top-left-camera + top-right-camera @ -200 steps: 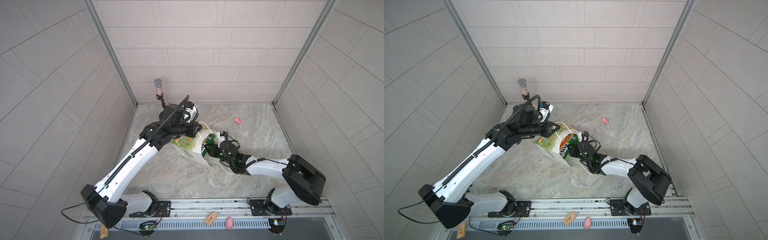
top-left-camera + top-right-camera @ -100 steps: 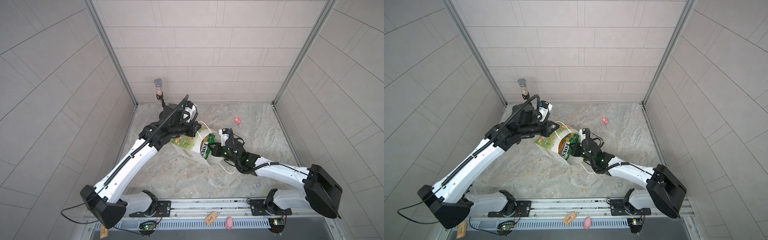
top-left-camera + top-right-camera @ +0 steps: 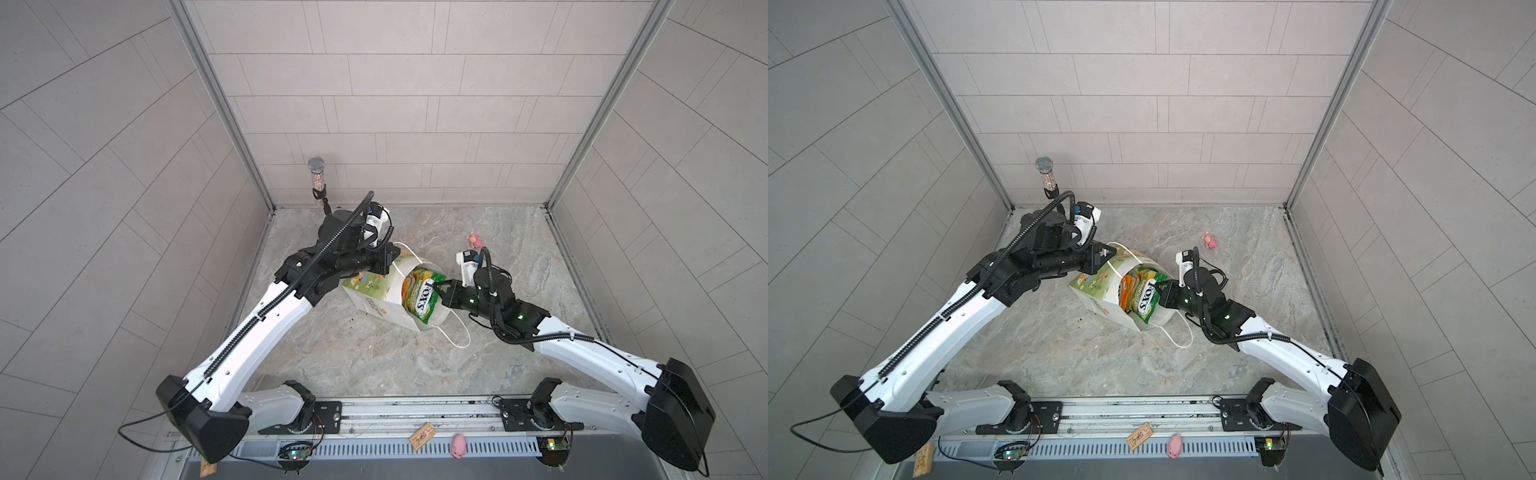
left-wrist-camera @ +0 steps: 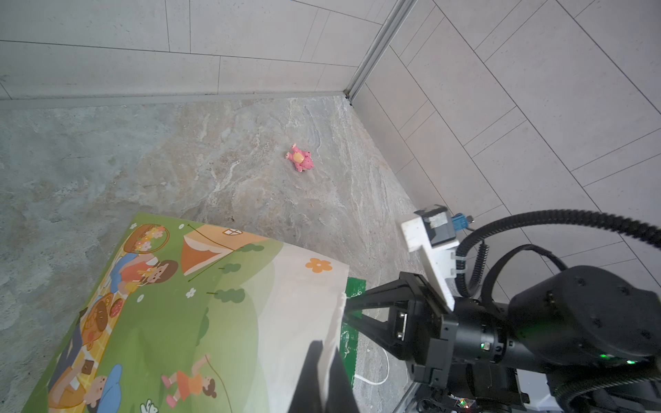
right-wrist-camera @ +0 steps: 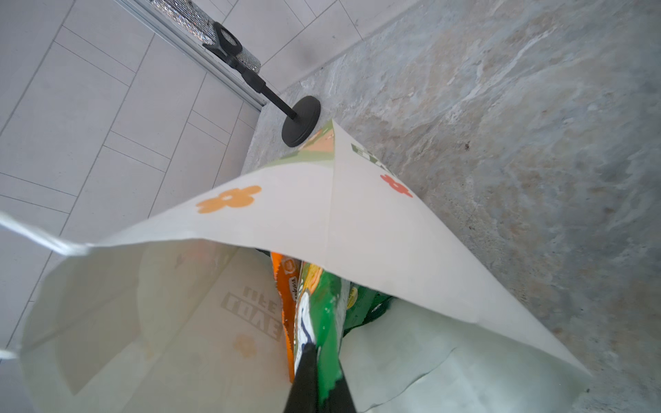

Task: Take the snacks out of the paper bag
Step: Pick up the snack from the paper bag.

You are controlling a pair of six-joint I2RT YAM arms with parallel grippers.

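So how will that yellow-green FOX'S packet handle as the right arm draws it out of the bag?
Probably floppy: the FOX'S packet, pinched at one edge by the right gripper, curves visibly. Its glossy film looks slippery, so it could slide between the fingers. Likely light: it looks thin.
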